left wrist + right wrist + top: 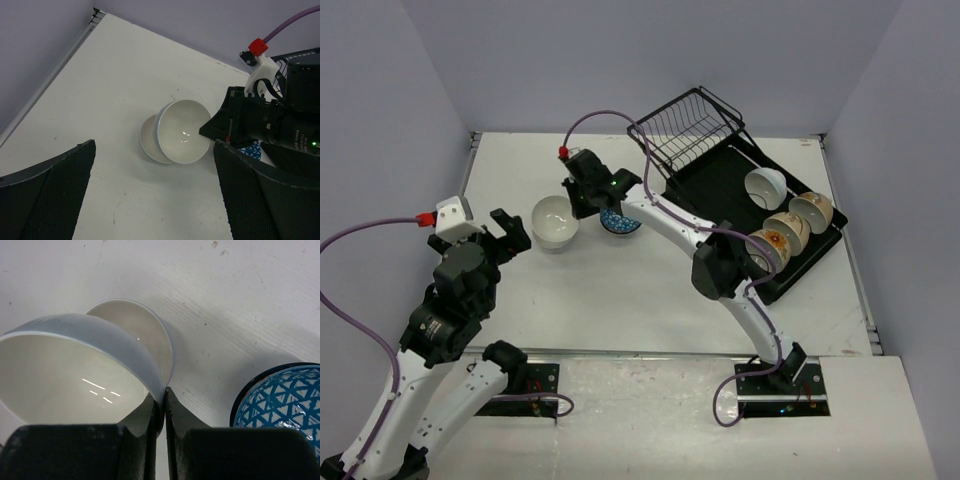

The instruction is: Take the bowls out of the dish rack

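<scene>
My right gripper (577, 211) is shut on the rim of a plain white bowl (555, 221) and holds it tilted over a second white bowl (149, 143) that rests on the table. In the right wrist view the fingers (150, 412) pinch the held bowl's (70, 375) wall, and the lower bowl (137, 332) lies behind it. A blue-patterned bowl (620, 222) stands on the table just right of them. My left gripper (510, 235) is open and empty, left of the white bowls. The black dish rack (720, 185) holds several bowls: one white (767, 185), others cream with brown rims (812, 210).
The tilted black wire basket (690, 125) stands at the rack's far end. The right arm stretches across the table from its base to the white bowls. The table's left edge (45, 90) meets the wall beyond my left gripper (155, 200).
</scene>
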You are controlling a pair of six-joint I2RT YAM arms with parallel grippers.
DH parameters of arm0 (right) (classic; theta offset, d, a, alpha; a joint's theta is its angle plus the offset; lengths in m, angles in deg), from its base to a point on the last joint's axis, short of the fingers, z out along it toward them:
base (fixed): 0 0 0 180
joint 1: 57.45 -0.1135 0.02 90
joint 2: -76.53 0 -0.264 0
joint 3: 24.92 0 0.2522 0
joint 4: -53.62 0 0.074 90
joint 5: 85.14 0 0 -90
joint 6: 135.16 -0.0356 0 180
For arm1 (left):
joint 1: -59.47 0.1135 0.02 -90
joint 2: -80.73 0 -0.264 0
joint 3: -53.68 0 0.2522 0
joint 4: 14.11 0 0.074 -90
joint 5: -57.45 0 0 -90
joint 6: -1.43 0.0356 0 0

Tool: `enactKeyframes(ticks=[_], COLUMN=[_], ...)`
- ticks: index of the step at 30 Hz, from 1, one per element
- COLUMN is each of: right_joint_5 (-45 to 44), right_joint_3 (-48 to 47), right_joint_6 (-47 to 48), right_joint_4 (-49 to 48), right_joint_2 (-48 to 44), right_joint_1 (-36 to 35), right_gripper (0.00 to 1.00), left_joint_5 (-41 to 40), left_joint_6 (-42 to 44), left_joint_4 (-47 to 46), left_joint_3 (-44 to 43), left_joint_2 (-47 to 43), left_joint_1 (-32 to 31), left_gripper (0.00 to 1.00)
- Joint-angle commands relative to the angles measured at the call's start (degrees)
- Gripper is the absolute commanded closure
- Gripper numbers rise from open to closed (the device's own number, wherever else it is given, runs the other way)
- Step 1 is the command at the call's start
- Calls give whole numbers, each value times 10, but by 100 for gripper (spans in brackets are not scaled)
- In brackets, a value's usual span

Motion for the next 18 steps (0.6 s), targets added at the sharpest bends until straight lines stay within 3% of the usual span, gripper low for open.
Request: enactKeyframes(ticks=[1, 7, 11, 18], right_joint_5=[-11, -22, -24, -27], right_joint_3=[-24, -20, -20, -21], right_joint_6=[8, 23, 25, 32], right_joint_4=[-62, -73, -75, -72], right_joint_2=[0, 8, 11, 18], right_joint_1=[-12, -24, -24, -24], right_gripper=[100, 98, 86, 83], left_joint_5=[11, 15, 17, 20], left_joint_6=[16, 19, 20, 22], left_joint_4=[-26, -26, -27, -27], left_joint_3=[2, 3, 5, 5], left_joint_2=[0, -1, 0, -1], left_joint_1=[5, 5, 5, 5], left_gripper=[0, 0, 0, 0])
